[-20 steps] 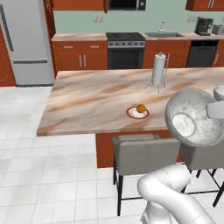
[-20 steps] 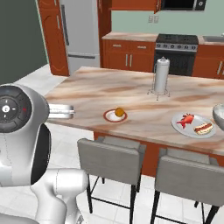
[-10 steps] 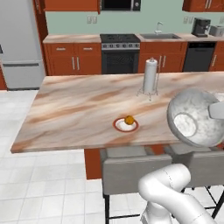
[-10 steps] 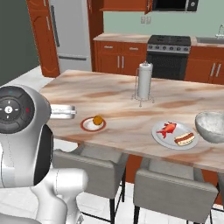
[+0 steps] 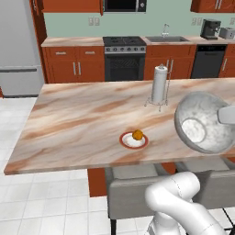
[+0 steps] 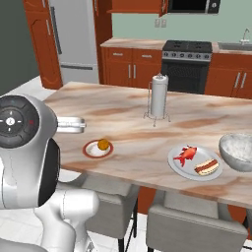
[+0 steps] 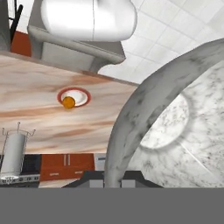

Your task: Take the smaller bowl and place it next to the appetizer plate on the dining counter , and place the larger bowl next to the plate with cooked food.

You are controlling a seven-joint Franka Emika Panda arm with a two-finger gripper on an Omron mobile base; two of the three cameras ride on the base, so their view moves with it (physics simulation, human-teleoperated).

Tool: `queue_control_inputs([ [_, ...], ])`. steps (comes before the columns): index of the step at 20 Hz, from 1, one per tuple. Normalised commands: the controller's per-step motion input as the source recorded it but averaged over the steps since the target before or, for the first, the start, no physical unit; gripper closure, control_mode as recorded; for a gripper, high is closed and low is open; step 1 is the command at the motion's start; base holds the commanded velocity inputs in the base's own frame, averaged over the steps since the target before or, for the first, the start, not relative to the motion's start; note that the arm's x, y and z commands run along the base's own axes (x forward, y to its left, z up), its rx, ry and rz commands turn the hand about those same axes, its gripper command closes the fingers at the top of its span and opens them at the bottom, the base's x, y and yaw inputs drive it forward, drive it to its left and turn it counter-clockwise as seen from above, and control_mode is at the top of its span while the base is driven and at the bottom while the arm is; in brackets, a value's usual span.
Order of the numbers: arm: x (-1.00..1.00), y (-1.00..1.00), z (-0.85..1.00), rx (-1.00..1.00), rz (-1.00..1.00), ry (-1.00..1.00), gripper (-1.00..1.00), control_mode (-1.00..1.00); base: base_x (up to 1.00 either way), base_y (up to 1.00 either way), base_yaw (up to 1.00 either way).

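My gripper [image 7: 113, 181] is shut on the rim of the smaller bowl [image 5: 202, 123], grey-white marbled and tipped on its side with its opening toward the left base camera. It hangs above the near right part of the dining counter [image 5: 78, 114], to the right of the red-rimmed appetizer plate [image 5: 133, 139] that carries an orange ball. In the hand view the bowl [image 7: 175, 118] looms large, with that plate [image 7: 73, 97] beyond it. The larger bowl [image 6: 238, 150] stands on the counter just right of the plate with cooked food [image 6: 195, 161].
An upright paper towel holder [image 5: 159, 85] stands mid-counter behind the plates. Grey stools [image 6: 192, 224] tuck under the near overhang. A stove [image 5: 125, 57], red-brown cabinets and a fridge [image 6: 74, 34] line the far wall.
The base has driven, so the whole scene has shifted and the dining counter looks nearer. The bowl stays in the shut gripper, held the same way.
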Motion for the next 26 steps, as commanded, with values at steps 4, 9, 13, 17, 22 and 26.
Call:
queue_control_inputs([
  [4, 0.65, -0.49, -0.21, 0.0, -0.23, 0.26, 1.0, -1.0, 0.0, 0.0, 0.0],
  [9, 0.79, -0.77, -0.24, 0.0, -0.29, 0.53, 1.0, -1.0, 0.0, 0.0, 0.0],
  [13, 0.82, -0.7, -0.54, 0.0, -0.3, 0.57, 1.0, -1.0, 0.0, 0.0, 0.0],
  [17, 0.68, -0.46, -0.77, 0.0, -0.23, 0.29, 1.0, -1.0, 0.0, 0.0, 0.0],
  [22, 0.51, -0.02, -0.92, 0.0, -0.05, 0.08, 1.0, -1.0, 0.0, 0.0, 0.0],
  [26, 0.32, 0.0, -0.73, 0.0, -0.01, -0.04, 1.0, -1.0, 0.0, 0.0, 0.0],
])
